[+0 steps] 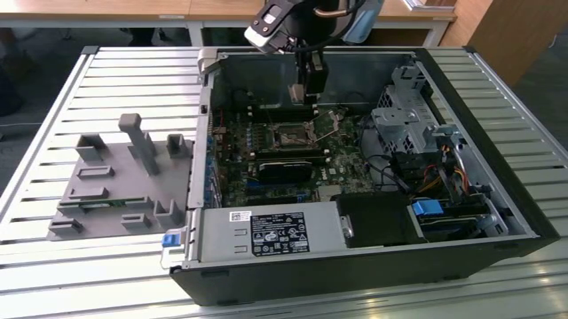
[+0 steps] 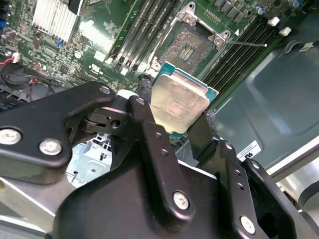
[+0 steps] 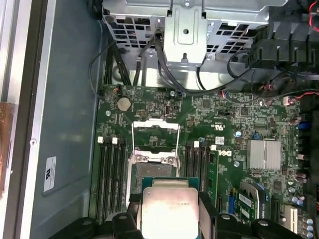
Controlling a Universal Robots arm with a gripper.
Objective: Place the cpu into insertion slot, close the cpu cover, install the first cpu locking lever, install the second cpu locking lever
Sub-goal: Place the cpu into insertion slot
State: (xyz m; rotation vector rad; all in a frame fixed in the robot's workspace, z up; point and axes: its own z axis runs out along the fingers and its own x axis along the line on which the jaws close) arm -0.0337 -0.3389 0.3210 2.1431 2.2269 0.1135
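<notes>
My gripper (image 1: 306,93) hangs inside the open computer case, above the back part of the green motherboard (image 1: 342,169). It is shut on the cpu (image 2: 179,102), a flat square chip with a pale metal top, gripped by two opposite edges between black fingers (image 2: 202,132). The cpu (image 3: 169,206) is in the air, tilted, well above the insertion slot (image 2: 192,45). The slot (image 1: 291,136) lies bare, its contact field showing. The cpu cover (image 3: 154,134) stands swung open beyond the slot. A thin locking lever (image 2: 244,44) sticks out beside the socket.
Black memory slots (image 2: 144,30) flank the socket on both sides. A metal drive cage (image 1: 404,126) and cables sit at the exterior view's right, a power supply (image 1: 266,232) at the front. A grey fixture (image 1: 124,176) stands on the slatted table (image 1: 116,80) at the left.
</notes>
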